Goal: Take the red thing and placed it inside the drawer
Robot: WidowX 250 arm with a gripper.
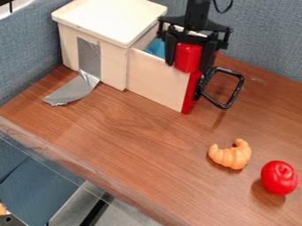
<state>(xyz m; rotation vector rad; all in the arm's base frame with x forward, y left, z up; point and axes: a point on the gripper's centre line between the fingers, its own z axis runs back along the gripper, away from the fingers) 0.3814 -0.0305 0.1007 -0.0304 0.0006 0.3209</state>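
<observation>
Right by the front of the open drawer [154,81], the gripper [187,66] is clamped on the red thing [188,54].

Office cubicle, blue fabric partitions [266,42]

The camera stands above and outside the near edge of the table [130,132], looking down at a steep slant. It faces the blue partition [265,42] behind. Range is moderate: the tabletop runs out of frame at right and bottom. The wooden box [109,20] sits at the far side, its lid and the open drawer's side panel [154,84] visible.
</observation>
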